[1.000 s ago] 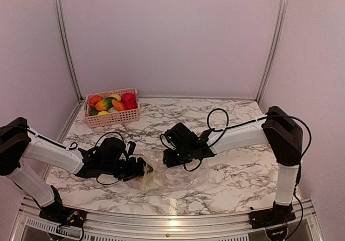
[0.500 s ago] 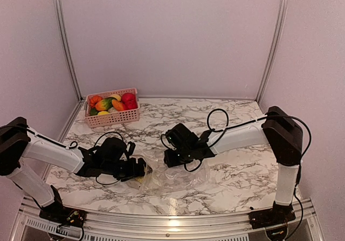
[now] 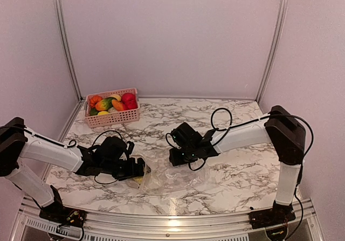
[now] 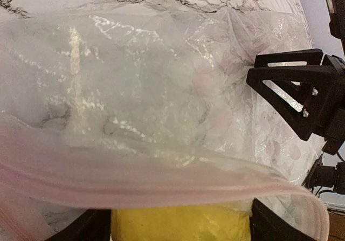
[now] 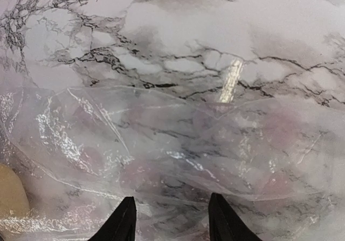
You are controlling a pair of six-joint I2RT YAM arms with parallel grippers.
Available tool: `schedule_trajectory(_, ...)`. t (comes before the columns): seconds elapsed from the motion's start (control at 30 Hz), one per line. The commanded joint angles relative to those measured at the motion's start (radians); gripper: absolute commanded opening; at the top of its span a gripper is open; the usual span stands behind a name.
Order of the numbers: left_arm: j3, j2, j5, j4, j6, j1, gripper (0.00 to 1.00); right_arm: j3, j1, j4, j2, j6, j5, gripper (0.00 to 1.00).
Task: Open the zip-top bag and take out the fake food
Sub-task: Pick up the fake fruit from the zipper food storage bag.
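Two black claws are seen at a clear, crinkly plastic zip-top bag. The left claw is set at the bag's left end with its fingers spread wide, and the gap between them is filled by a yellow plastic toy food piece; whether that piece is gripped cannot be told. The bag's pink zip strip is draped just above it. The right claw is held partly parted at the bag's far edge, with film showing through the gap. The bag is laid flat near the front middle of the white marble-patterned tabletop. Well apart, at the back left corner, a pink slatted plastic basket is filled with red, orange, green and yellow toy fruits and vegetables.
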Motion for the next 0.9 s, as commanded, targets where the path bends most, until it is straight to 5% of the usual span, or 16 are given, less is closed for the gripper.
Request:
schedule_trajectory(0.0, 0.015, -0.026, -0.021, -0.078, 0.031, -0.005, 0.89, -0.005, -0.008, -0.019, -0.023, 0.001, 0.03, 0.44)
schedule_trajectory(0.17, 0.016, -0.036, -0.022, -0.091, 0.041, -0.005, 0.89, -0.005, -0.009, -0.02, -0.022, 0.001, 0.033, 0.44)
schedule_trajectory(0.37, 0.013, -0.037, -0.025, -0.098, 0.041, -0.005, 0.77, -0.012, -0.01, -0.021, -0.023, 0.001, 0.041, 0.45)
schedule_trajectory(0.87, -0.006, -0.094, -0.042, -0.172, 0.055, -0.005, 0.78, -0.028, -0.024, -0.019, -0.025, -0.001, 0.046, 0.44)
